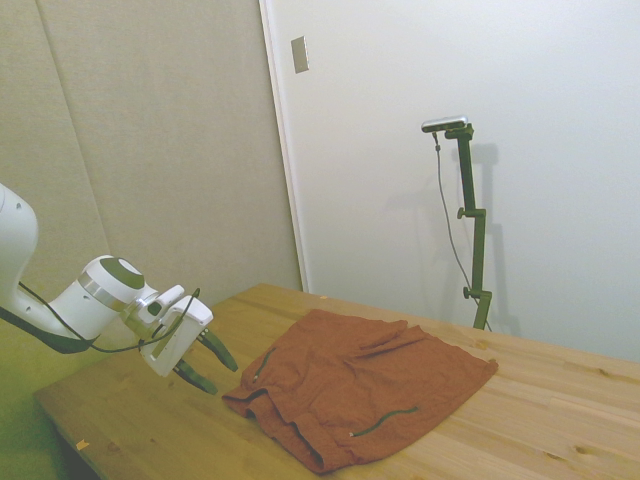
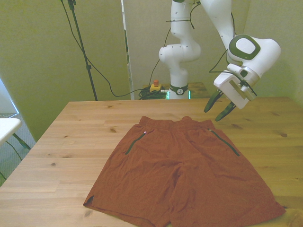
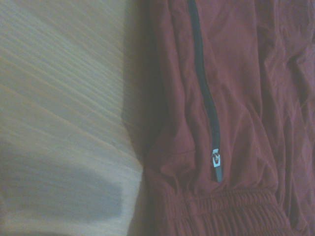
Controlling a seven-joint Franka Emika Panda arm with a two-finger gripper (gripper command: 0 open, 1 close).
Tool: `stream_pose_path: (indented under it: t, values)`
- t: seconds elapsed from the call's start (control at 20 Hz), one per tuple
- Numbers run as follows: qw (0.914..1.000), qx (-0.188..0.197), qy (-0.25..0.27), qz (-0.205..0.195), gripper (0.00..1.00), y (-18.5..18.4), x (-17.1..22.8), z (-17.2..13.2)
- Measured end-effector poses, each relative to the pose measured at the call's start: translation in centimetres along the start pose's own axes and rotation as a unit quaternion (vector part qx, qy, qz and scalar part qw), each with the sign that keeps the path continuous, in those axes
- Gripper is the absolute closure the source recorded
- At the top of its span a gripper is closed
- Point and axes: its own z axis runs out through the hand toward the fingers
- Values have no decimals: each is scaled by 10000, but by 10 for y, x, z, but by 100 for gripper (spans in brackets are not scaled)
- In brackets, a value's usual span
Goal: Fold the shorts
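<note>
The shorts point(image 2: 182, 172) lie spread flat on the table point(image 2: 61, 151), waistband toward the far edge and both legs toward the near edge in the front view. They are not folded. A thin dark zipper line runs down each side below the waistband: one zipper point(image 2: 135, 143) on the front view's left, the other on its right. In the side view the shorts point(image 1: 365, 385) sit near the middle of the table point(image 1: 150, 430), with some creases and a raised fold along the waistband end.

The pincer point(image 2: 218, 108) hangs in the air above the table, just beyond the waistband corner on the front view's right, and touches nothing. Its two dark fingers point(image 2: 210, 101) stand clearly apart, a wide gap between them, and nothing is held. They tilt downward toward the cloth. In the side view the pincer point(image 1: 208, 365) hovers off the shorts' left end, close to the waistband but apart from it, its tips above the wood.

The wrist view looks down on the edge of the shorts point(image 3: 231, 98) against bare table point(image 3: 64, 98). A dark zipper point(image 3: 204, 93) runs along the cloth to a small pale pull point(image 3: 215, 157), and the gathered waistband point(image 3: 221, 211) shows just past it. The picture is soft and dim.
</note>
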Motion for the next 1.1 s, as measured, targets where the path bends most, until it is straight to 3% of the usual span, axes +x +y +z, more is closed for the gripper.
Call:
stream_pose_path:
  t: [0.55, 0.6, 1.1]
  values:
    - [9996, -189, -215, 50, 0, 0, 4, 27]
    - [9995, -203, -234, 57, 100, 0, 5, 29]
    - [9989, -287, -334, 156, 100, 1, 14, 43]
